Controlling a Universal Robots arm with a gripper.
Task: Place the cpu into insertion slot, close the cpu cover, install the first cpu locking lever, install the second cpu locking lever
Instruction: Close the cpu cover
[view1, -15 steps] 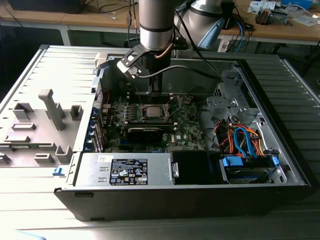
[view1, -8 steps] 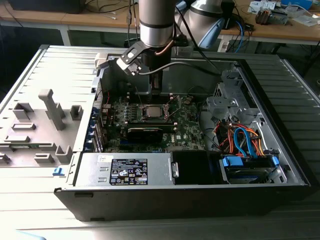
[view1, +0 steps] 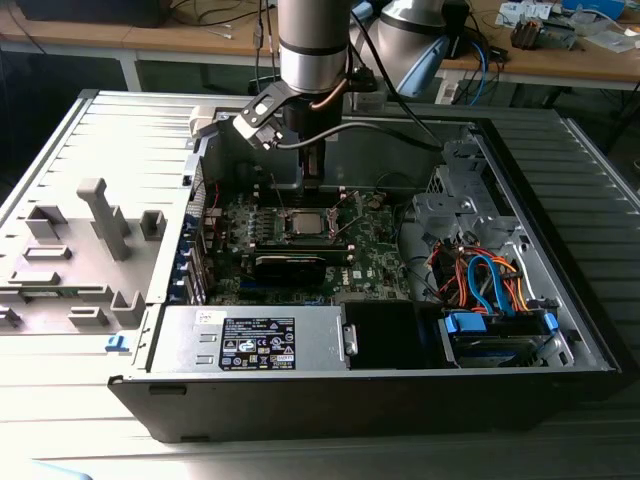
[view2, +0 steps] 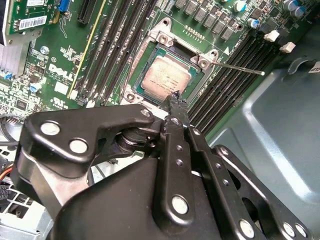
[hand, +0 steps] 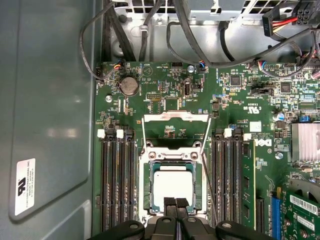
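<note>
Now seated: cpu (hand: 172, 186) rests in slot (hand: 148, 186), cover (hand: 175, 118) open

Already in place, the cpu lies flat in the slot on the green board (hand: 165, 95), near the centre of the exterior view inside the open computer case (view1: 400, 395). The cover is swung back off the slot, with a thin lever (view2: 240, 68) sticking out beside it. The arm (view1: 312, 50) hangs above; its jaws are clenched together on nothing, tips at the cpu's edge.
</note>
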